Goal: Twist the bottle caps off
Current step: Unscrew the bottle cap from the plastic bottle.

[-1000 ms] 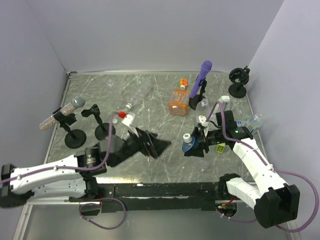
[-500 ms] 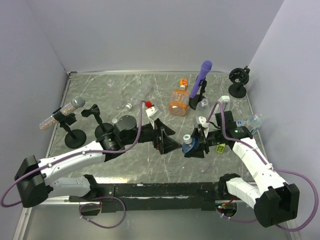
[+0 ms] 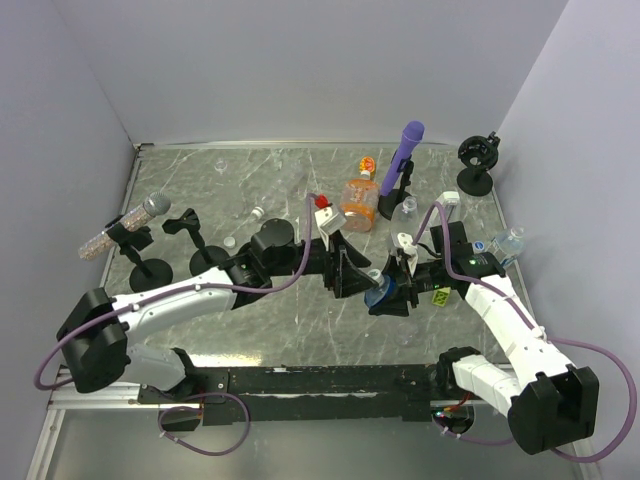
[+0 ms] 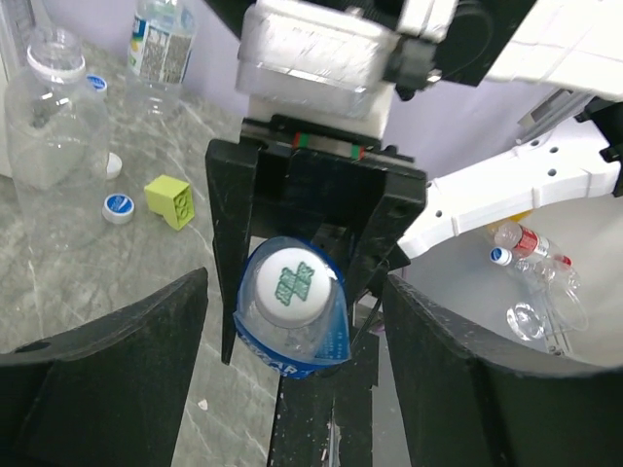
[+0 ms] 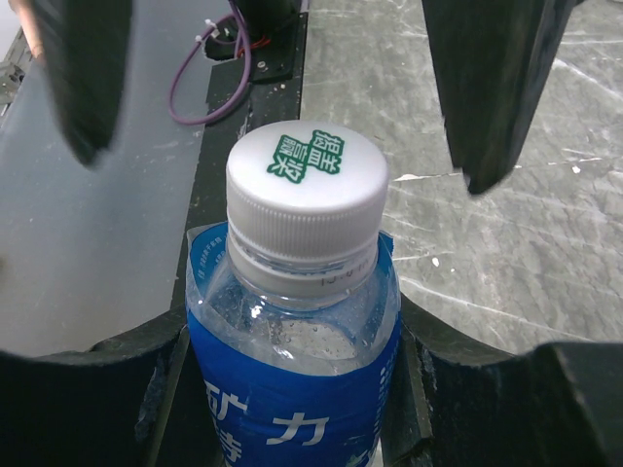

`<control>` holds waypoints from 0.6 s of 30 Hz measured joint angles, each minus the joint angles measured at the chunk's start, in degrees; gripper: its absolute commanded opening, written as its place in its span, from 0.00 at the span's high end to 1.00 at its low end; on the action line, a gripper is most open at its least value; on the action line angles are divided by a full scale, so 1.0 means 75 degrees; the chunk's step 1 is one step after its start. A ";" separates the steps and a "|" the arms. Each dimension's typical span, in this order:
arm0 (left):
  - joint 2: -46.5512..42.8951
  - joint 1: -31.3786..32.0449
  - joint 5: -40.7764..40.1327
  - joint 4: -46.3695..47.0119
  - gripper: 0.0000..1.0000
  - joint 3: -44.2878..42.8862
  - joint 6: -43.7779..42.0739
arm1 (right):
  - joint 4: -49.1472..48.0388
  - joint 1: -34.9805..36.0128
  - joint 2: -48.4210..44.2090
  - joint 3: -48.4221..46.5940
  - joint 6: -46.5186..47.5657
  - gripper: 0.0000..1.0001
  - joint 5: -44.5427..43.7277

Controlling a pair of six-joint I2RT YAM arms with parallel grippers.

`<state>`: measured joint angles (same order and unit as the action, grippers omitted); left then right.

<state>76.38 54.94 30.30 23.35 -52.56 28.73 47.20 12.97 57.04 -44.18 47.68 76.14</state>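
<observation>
The right claw (image 3: 392, 288) is clamped on the blue-label bottle (image 5: 292, 418), gripping it around the body just below the neck. The cap end points over at the other arm. That's at the right-middle of the table (image 3: 250, 170); the bottle is lifted, not resting on it. The white cap (image 5: 307, 167) with the green logo is screwed on.

The left claw (image 3: 360, 277) is right up at it and spread wide. Its black fingers (image 5: 487, 88) sit one on each side of the cap, with a clear gap on both sides and no contact, and it's got nothing in it.

In the left wrist view there's a clear bottle (image 4: 54, 136) standing with no cap on. A yellow-green block (image 4: 168, 201) is near it, with a loose cap (image 4: 117, 207) just beside the block. Further back, the orange bottle (image 3: 356, 203) sits next to the purple stick (image 3: 405, 150).
</observation>
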 measured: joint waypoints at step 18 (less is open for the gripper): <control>0.0452 0.0000 0.0361 0.0169 0.99 -0.0169 0.0259 | 0.0032 0.0000 0.0012 -0.0012 -0.0009 0.87 -0.0029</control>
<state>79.77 54.94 33.01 24.62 -53.82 30.68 47.44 12.97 57.12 -44.27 47.62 75.92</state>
